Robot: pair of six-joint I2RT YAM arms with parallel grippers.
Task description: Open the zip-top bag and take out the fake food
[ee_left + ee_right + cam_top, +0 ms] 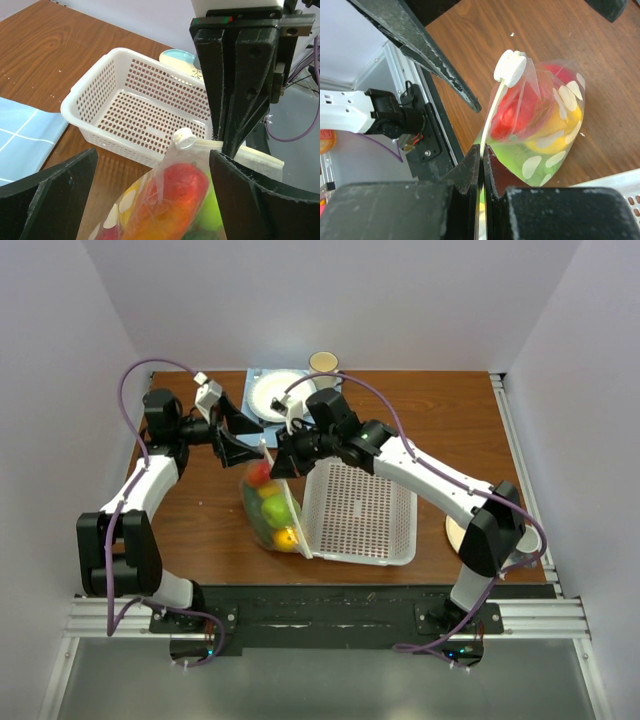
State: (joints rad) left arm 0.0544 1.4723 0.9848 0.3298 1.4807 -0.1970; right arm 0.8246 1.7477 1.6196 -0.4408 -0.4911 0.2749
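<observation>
Right gripper [481, 150]: fingers pressed together, pinching the white zip strip [490, 117] of the zip-top bag [555, 125] edge-on.

Left gripper [152, 160]: fingers spread wide on either side of the bag's top corner. Neither finger touches the plastic in the left wrist view.

Slider: a small white tab [183, 139] sits at the end of the strip, between the left fingers and just beside the right gripper's tips.

Zip-top bag: clear with pale dots. It hangs from the right gripper's pinch, just beside the left wall of the basket [360, 510]. Whether its bottom rests on the table [200, 525] cannot be told.

Zip strip: it reads as a single thin line from the slider to the right fingers.

Fake food: all of it is inside the bag. A red piece [182, 185] is at the top, green pieces [512, 155] are in the middle, and a yellow piece [287, 536] is at the lower end.

Basket: white perforated plastic, upright on the wooden table, with nothing inside it.

Background: a white plate [275, 395] lies on a blue cloth [20, 135] at the far edge, behind the grippers.
</observation>
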